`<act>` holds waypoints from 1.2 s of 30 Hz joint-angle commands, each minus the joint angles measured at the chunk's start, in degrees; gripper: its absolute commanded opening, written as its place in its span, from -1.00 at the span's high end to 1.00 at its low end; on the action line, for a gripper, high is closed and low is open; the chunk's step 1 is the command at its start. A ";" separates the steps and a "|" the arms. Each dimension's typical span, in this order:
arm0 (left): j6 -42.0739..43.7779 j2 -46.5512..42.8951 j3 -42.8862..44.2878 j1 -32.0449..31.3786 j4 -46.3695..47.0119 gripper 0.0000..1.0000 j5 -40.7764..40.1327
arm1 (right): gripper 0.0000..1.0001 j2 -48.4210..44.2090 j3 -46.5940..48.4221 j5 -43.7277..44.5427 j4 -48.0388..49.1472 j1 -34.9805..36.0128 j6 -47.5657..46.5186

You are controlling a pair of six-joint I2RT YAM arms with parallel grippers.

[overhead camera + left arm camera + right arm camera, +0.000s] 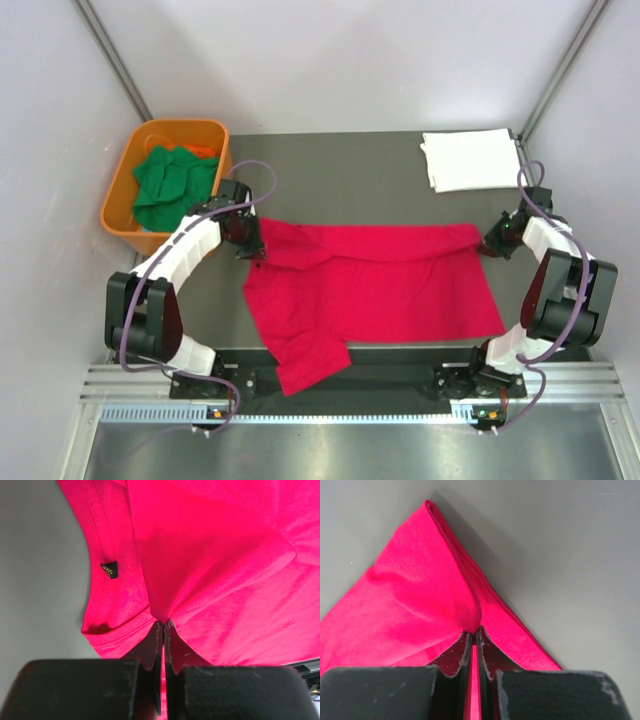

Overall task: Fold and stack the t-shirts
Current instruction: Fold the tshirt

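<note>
A bright red t-shirt [380, 285] lies spread across the middle of the grey table, its far edge folded over and one sleeve hanging past the near edge. My left gripper [252, 248] is shut on the shirt's far left corner by the collar [107, 605]; the cloth is pinched between the fingers [164, 630]. My right gripper [490, 243] is shut on the far right corner, a pointed fold of red cloth [435, 580] rising from its fingertips [474, 635]. A white t-shirt [470, 158] lies folded at the back right. Green t-shirts [172, 185] fill the orange tub.
The orange tub [125, 195] stands at the back left, just beyond my left arm. Grey walls and metal posts close in the table on three sides. A metal rail [340, 385] runs along the near edge by the arm bases.
</note>
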 commanded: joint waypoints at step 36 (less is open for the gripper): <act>1.15 3.25 -0.94 -0.38 2.78 1.00 2.19 | 0.37 -4.77 -4.99 6.43 0.84 -1.69 5.16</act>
